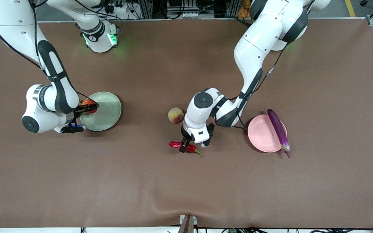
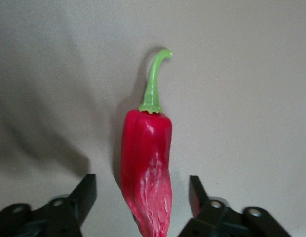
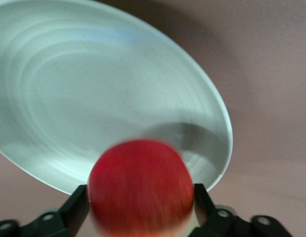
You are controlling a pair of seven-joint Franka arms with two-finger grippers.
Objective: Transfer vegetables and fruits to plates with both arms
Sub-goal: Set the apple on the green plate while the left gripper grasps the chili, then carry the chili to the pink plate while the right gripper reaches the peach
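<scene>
Brown cloth covers the tabletop (image 1: 160, 181), a little rumpled near the front camera. My left end effector (image 1: 185, 146) is down at the red chili pepper (image 2: 145, 173), released, with one finger (image 2: 84, 195) on each side of the body and neither one touching it yet. The pepper lies flat on the cloth, nearer the front camera than the peach (image 1: 175, 115). It looks glossy and tapered, so I judge it light and apt to slip or roll; I would close gently across the thick part of the body, not on the thin green stem (image 2: 156, 79), which seems likely to bend. My right end effector (image 3: 140, 210) is over the pale green plate (image 1: 108, 111), letting go of the round red fruit (image 3: 140, 195). That fruit looks firm and smooth, loose between the open fingers, and I expect it could roll once set down. The purple eggplant (image 1: 278, 129) already lies across the pink plate (image 1: 261, 134), its tip overhanging the rim.
</scene>
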